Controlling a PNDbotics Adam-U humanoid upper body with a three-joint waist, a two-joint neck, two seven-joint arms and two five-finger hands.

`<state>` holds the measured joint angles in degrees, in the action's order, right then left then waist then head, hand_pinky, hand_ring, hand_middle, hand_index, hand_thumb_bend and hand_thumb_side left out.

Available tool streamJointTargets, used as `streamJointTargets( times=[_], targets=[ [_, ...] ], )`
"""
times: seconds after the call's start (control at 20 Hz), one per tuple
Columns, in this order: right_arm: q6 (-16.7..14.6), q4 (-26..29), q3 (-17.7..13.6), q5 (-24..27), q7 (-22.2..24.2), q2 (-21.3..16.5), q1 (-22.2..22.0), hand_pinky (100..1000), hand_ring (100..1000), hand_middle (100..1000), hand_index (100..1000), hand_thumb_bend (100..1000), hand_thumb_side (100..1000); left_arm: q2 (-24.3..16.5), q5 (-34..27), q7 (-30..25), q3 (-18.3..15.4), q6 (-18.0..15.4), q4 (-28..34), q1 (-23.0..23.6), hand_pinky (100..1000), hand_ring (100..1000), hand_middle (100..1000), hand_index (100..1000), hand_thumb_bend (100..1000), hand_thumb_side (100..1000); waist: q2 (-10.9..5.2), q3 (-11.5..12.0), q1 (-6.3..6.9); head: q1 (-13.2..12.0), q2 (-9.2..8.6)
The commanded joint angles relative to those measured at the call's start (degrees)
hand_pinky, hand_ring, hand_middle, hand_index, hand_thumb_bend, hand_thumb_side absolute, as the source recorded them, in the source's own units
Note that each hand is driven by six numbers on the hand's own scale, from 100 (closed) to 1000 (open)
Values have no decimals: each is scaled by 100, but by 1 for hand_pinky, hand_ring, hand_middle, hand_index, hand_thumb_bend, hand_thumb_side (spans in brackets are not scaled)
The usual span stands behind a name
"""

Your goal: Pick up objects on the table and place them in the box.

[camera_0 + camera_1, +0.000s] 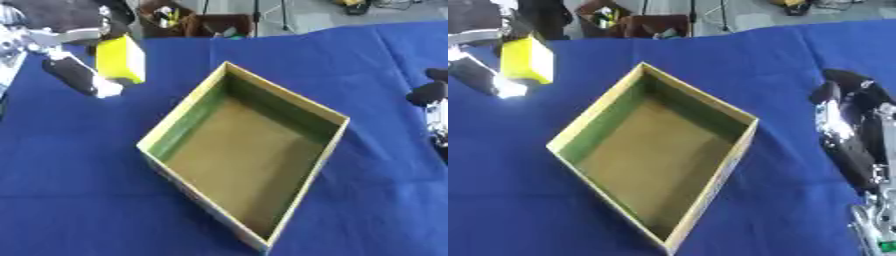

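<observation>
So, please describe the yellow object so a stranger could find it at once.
Start at the open cardboard box in the middle of the blue cloth. Look toward its far left: the left hand holds a yellow block, the only bright yellow thing there.

A lab or workshop: blue-clothed table [79, 200], tripod legs [284, 20], cluttered floor beyond.

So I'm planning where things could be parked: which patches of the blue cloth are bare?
Bare cloth lies near the box on its near-left side, and between the box and the right hand. The box's floor is empty. Crowded: the far-left corner, where the left hand holds the yellow block.
</observation>
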<state>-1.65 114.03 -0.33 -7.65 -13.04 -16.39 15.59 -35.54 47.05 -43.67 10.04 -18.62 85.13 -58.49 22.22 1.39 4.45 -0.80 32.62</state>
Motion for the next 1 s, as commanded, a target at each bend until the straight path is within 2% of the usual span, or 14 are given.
streamJointTargets(
  times=[0.05,0.3,0.6,0.75,1.0],
  targets=[
    [-19,56,-6,45,28,-77,41,703,626,561,758,100,547,-155,91,-203,-16,81,110,-128,202,420,549,751,100,245,-161,-3,-18,-2,-5],
    [-7,56,-10,37,30,-70,33,705,627,562,759,100,550,-101,-37,-254,27,46,131,-130,153,380,511,729,100,246,-148,-2,-1,16,-47],
    [-17,56,-18,35,12,-62,34,705,627,562,759,100,550,126,-432,-394,250,-127,689,-229,125,357,491,706,100,248,-151,-24,-4,36,-51],
    [-23,56,-14,49,20,-58,41,705,627,563,759,100,550,350,-565,-551,403,-189,825,-334,121,354,489,703,100,249,-164,-31,-6,24,-40],
    [-45,56,-22,85,11,-52,64,705,627,563,759,100,551,975,-667,-799,657,-240,698,-493,112,348,484,686,100,239,-186,-50,-20,-5,-30]
  ],
)
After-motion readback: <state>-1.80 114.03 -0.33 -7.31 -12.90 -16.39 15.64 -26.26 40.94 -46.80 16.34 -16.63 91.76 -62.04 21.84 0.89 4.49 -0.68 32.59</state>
